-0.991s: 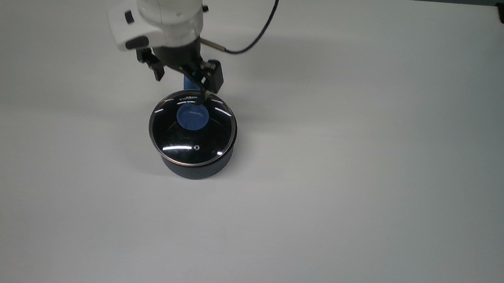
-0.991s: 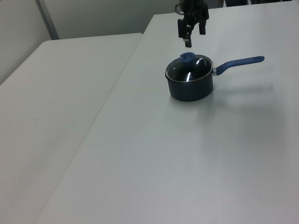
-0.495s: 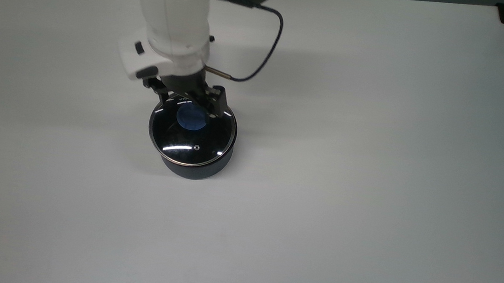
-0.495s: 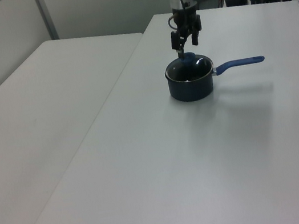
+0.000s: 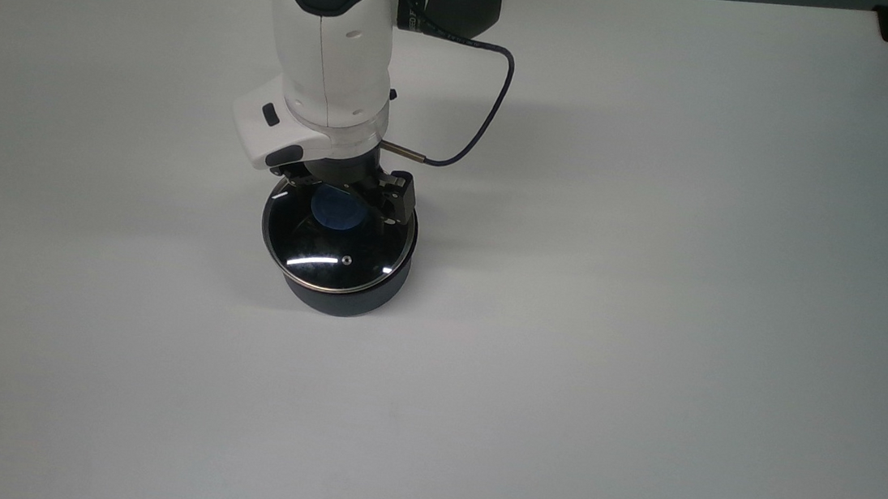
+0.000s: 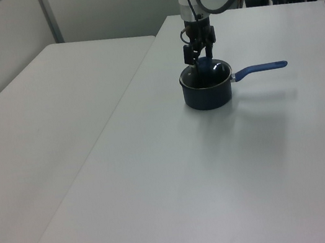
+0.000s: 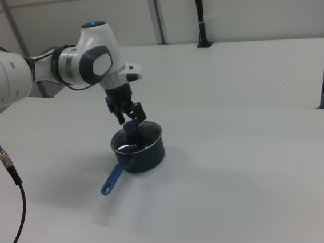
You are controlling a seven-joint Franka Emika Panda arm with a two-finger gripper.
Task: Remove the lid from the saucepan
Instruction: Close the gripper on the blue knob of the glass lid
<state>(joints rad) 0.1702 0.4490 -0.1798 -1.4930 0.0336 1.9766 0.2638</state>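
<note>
We saw the saucepan (image 5: 344,293) on the white table (image 5: 651,302), the lid (image 5: 339,239) seated on it. Behind, our gripper (image 5: 345,193) straddled the blue knob (image 5: 337,212), fingers spread. We judged closing, then lifting, came next.

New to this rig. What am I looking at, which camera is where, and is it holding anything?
It is one white robot arm with a two-finger gripper. The top view looks down on the white table; the left view and the right view see it from different sides. On the table stands a dark saucepan with a blue handle, covered by a glass lid with a blue knob. The open gripper straddles that knob; nothing is lifted yet.
</note>
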